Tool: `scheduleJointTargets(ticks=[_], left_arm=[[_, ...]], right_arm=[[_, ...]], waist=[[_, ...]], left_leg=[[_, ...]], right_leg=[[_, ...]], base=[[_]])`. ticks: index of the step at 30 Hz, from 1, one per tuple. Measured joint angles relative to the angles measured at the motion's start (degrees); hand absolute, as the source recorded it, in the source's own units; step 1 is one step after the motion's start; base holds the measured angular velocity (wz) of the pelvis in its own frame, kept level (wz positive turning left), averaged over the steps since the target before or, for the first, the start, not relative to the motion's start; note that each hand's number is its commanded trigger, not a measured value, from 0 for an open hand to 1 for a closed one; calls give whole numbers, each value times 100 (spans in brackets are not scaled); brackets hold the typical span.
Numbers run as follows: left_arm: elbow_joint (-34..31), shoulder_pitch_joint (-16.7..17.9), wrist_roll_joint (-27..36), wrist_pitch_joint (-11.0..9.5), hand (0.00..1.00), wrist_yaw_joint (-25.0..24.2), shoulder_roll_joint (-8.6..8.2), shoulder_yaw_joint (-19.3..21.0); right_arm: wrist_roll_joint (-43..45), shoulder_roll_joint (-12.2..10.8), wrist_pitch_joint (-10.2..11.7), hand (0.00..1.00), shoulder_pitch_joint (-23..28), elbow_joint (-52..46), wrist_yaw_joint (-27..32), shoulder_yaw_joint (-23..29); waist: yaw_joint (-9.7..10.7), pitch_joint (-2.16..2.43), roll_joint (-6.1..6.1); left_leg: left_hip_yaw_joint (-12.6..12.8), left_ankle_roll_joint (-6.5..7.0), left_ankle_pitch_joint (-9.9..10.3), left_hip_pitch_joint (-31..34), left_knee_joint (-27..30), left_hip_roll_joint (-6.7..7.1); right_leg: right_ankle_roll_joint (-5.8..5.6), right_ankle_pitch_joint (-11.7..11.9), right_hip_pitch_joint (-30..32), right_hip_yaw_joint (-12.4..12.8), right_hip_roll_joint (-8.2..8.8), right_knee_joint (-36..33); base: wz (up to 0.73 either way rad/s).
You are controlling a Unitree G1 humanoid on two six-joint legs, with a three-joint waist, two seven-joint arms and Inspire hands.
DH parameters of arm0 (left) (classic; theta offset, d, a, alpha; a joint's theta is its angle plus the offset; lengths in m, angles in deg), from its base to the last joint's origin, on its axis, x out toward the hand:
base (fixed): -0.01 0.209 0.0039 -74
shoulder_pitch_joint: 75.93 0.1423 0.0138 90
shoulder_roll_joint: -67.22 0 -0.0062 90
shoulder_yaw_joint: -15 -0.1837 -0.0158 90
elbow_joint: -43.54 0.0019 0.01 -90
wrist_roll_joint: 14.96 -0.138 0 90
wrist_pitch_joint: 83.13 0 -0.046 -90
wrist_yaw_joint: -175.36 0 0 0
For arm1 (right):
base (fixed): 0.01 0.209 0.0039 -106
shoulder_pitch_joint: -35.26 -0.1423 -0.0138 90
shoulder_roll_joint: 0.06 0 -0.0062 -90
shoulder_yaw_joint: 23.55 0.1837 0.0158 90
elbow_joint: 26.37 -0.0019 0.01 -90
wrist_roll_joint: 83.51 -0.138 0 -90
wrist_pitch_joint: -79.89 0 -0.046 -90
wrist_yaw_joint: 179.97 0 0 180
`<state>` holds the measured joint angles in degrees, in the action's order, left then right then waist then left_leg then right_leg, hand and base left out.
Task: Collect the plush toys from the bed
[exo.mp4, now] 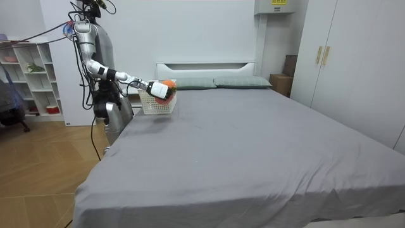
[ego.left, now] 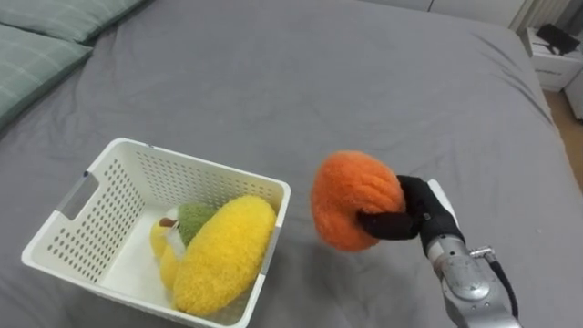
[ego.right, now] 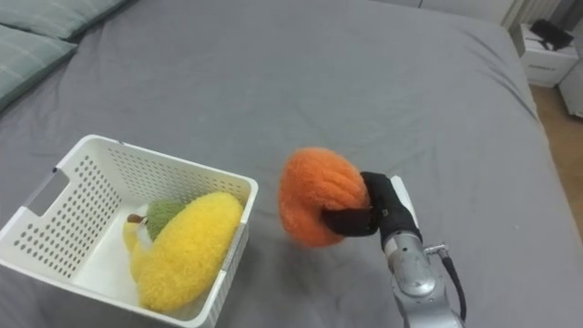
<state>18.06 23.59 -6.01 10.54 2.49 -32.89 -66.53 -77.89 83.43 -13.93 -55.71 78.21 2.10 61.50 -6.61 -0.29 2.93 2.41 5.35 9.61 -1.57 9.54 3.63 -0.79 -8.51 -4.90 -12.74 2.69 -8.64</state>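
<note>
**Orange plush toy held in the right hand beside the basket**

The orange plush toy (ego.left: 351, 199), round and fuzzy, is in the grip of the right hand (ego.left: 428, 214). The dark fingers are curled onto its right side and the thumb wraps across its lower front, so the hand is closed around the toy. In the eye views the toy sits just to the right of the white basket (ego.left: 196, 164), close to the basket's right corner but not over its opening. In the room view the toy (exo.mp4: 166, 87) is raised off the cover, a little higher than the basket's rim (exo.mp4: 157, 104).

The right forearm comes in from the lower right of the eye views, and the wrist points up and to the left toward the basket. In the room view the arm goes down from the shoulder, then slopes down and outward over the bed. The robot stands upright on the wooden floor at the bed's side, at the room view's left.

Inside the basket lies a large yellow plush toy (ego.left: 223, 255), resting against the right wall. A smaller green plush toy (ego.left: 194, 219) is tucked behind it. The basket stands on the grey bed cover (ego.left: 364, 82), near the pale green pillows (ego.left: 36, 46) at the head of the bed.
</note>
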Motion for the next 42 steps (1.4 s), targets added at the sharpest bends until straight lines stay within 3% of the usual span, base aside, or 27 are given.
scheduleJointTargets(ticks=[7,13,23,30,32,36,37,39,42], left_arm=[[42,6,6,104,0,-34,1,95],[69,7,29,104,0,-120,-22,148],[47,6,-77,142,0,1,8,143],[89,-120,-186,235,0,6,9,78],[78,-125,-184,258,0,8,20,8],[-42,-179,-236,307,0,-34,23,-91],[-47,-185,-235,311,0,-44,24,-92],[-46,-193,-223,349,0,-55,39,-93],[-46,-231,-228,356,0,-66,64,-104]], right_arm=[[-110,12,-121,100,-30,-734,28,-1],[-146,-2,-217,100,-75,-1406,23,-70],[227,0,-513,100,-711,-1716,-201,-390],[769,-8,-723,100,-1033,-1962,-553,-803],[897,-30,-763,91,-1159,-1985,-652,-963],[1024,-88,-825,56,-1269,-1994,-744,-1219],[1024,-89,-849,52,-1276,-1993,-763,-1242],[1020,-91,-894,29,-1321,-1990,-787,-1374],[1015,-103,-948,22,-1378,-1986,-807,-1492]], waist=[[-18,4,-5],[-181,14,10],[-350,36,60],[-529,13,122],[-604,9,117],[-801,12,131],[-819,10,132],[-938,-21,153],[-1012,-35,191]], left_leg=[[-5,0,0,1,-10,-1],[21,0,0,-2,-2,-6],[-68,0,0,80,15,4],[-117,1,0,98,15,9],[-120,1,0,101,18,10],[-164,0,0,119,19,15],[-177,0,0,124,20,18],[-192,0,-1,130,22,20],[-263,0,-1,201,57,29]], right_leg=[[0,0,-15,-3,-1,-2],[0,0,-4,0,0,-11],[0,0,25,-51,2,-11],[0,0,26,-132,7,-2],[0,0,25,-154,7,-2],[0,0,24,-176,7,-1],[0,0,24,-179,8,-1],[0,0,25,-183,8,0],[0,0,59,-288,15,1]], base=[[0],[-1],[4],[3],[0],[5],[6],[2],[8]])
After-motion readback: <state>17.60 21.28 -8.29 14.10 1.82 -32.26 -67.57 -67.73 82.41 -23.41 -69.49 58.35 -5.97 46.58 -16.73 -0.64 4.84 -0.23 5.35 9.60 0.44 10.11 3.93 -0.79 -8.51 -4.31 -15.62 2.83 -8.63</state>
